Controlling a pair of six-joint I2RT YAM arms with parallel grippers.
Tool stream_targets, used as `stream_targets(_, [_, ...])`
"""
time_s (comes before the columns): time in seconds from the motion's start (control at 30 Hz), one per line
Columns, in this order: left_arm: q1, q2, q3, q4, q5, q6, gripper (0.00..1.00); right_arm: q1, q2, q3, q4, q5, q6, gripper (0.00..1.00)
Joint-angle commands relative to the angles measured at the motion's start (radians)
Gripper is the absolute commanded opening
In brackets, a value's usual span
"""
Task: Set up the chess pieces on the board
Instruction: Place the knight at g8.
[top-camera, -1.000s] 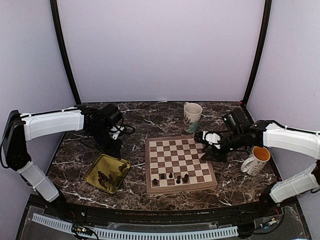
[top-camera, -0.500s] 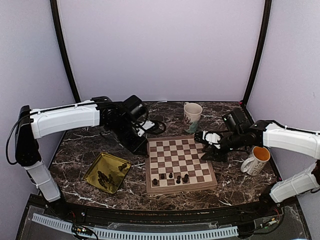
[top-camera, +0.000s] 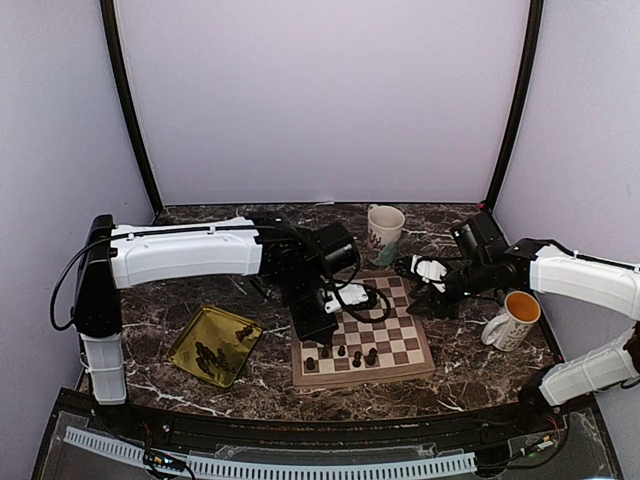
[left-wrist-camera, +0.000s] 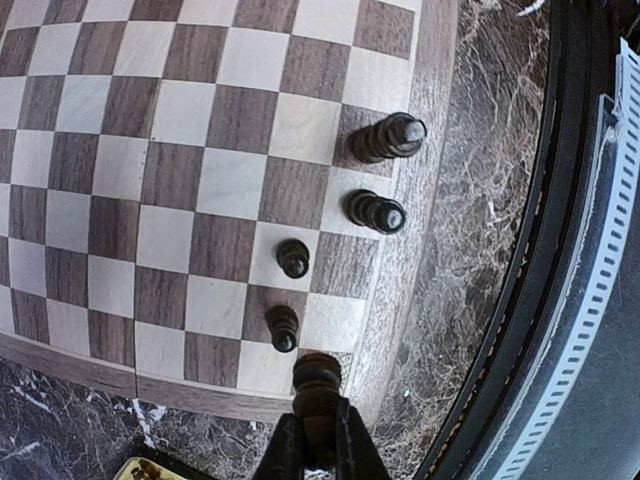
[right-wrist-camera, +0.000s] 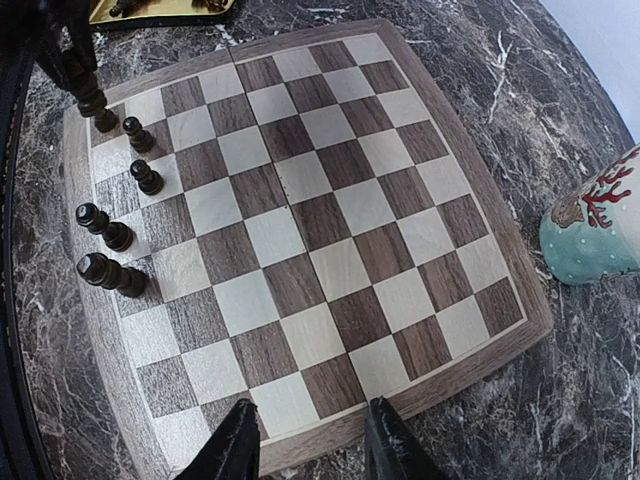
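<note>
The board (top-camera: 395, 335) lies mid-table; it also shows in the left wrist view (left-wrist-camera: 200, 190) and the right wrist view (right-wrist-camera: 320, 230). Several dark chess pieces (top-camera: 348, 354) stand along its near edge, also in the left wrist view (left-wrist-camera: 376, 212). My left gripper (top-camera: 312, 330) hangs over the board's near left corner, shut on a dark chess piece (left-wrist-camera: 317, 378) held upright just above the corner square; the gripper also shows in its wrist view (left-wrist-camera: 318, 440). My right gripper (top-camera: 418, 272) is open and empty at the board's right rim (right-wrist-camera: 310, 412).
A gold tray (top-camera: 215, 328) with more dark pieces (top-camera: 207, 355) sits left of the board. A patterned white mug (top-camera: 385, 232) stands behind the board. A white mug with an orange inside (top-camera: 515, 320) stands at the right.
My left arm has swung right from above the tray to the board's near left corner, carrying the piece. My right gripper has drawn back slightly from the board.
</note>
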Motion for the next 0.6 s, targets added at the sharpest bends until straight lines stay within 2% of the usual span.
stream_targets(0.0, [-0.024, -0.001, 0.035, -0.070, -0.022, 0.078, 0.04, -0.011, -0.020, -0.016, 0.026, -0.001, 0.009, 0.37])
stream_targets(0.23, [-0.073, 0.053, 0.036, -0.072, -0.062, 0.108, 0.04, -0.012, -0.012, -0.012, 0.025, -0.007, 0.008, 0.37])
stream_targets(0.57, [-0.088, 0.118, 0.064, -0.070, -0.098, 0.100, 0.04, -0.013, -0.015, -0.015, 0.022, -0.005, 0.005, 0.37])
